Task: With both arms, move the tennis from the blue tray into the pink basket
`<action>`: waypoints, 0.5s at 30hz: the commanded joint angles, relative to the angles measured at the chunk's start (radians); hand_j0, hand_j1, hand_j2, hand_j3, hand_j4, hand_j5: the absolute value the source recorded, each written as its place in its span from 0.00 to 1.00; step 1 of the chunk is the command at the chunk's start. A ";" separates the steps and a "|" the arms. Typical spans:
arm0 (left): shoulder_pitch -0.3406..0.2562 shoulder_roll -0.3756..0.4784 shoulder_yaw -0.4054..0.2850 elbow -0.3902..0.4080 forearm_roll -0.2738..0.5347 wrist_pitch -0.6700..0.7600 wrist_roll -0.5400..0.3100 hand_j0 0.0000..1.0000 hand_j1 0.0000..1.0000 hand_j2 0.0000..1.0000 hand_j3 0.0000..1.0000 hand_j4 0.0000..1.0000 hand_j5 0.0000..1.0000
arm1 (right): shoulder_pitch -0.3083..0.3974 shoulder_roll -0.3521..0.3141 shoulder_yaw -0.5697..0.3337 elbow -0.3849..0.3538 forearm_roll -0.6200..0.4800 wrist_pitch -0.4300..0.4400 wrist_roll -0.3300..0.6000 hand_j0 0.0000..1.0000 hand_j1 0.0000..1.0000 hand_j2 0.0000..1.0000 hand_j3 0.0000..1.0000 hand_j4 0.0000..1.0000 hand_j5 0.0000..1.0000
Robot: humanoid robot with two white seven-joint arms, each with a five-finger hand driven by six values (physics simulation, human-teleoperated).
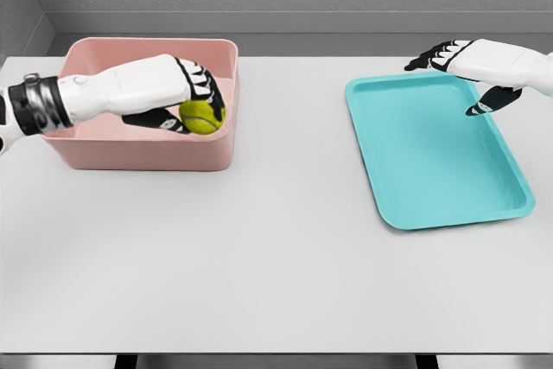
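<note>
Yellow tennis ball point(200, 116) grasped in left hand point(192, 92) over the pink basket point(138, 155); right hand point(462, 71), fingers relaxed, above the teal tray point(432, 170).

The table point(276, 283) looks smooth and matt, pale grey. Near its far left corner the pink basket point(138, 155) and, toward the right edge, the blue tray point(432, 162) look like smooth plastic — the tennis ball point(200, 117) fuzzy, dull yellow-green.
</note>
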 commanded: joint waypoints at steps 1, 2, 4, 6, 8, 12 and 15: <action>0.000 0.001 0.015 0.012 0.008 0.002 0.001 0.52 0.52 0.52 0.52 0.52 0.52 | 0.000 -0.001 -0.001 0.000 -0.006 0.002 0.000 1.00 1.00 1.00 1.00 1.00 1.00; 0.000 0.001 0.020 0.012 0.008 0.002 0.001 0.52 0.52 0.52 0.52 0.52 0.52 | 0.000 -0.001 -0.001 0.000 -0.006 0.002 0.000 1.00 1.00 1.00 1.00 1.00 1.00; 0.000 -0.002 0.023 0.033 0.007 0.002 0.001 0.52 0.52 0.52 0.52 0.52 0.52 | 0.000 -0.001 -0.001 0.000 -0.006 0.002 0.000 1.00 1.00 1.00 1.00 1.00 1.00; -0.002 -0.004 0.023 0.042 0.007 0.002 0.002 0.52 0.52 0.52 0.52 0.52 0.52 | 0.000 -0.001 -0.001 -0.002 -0.006 0.002 0.000 1.00 1.00 1.00 1.00 1.00 1.00; -0.002 -0.008 0.023 0.059 0.007 0.002 0.002 0.53 0.53 0.53 0.53 0.53 0.53 | 0.000 -0.001 -0.001 -0.002 -0.006 0.002 0.000 1.00 1.00 1.00 1.00 1.00 1.00; -0.002 -0.012 0.038 0.084 0.005 0.002 0.002 0.53 0.53 0.53 0.53 0.53 0.53 | 0.000 -0.001 -0.001 -0.002 -0.006 0.002 0.000 1.00 1.00 1.00 1.00 1.00 1.00; -0.002 -0.015 0.040 0.104 0.004 0.002 0.004 0.53 0.53 0.53 0.53 0.53 0.53 | 0.000 0.001 -0.001 -0.002 -0.006 0.002 0.000 1.00 1.00 1.00 1.00 1.00 1.00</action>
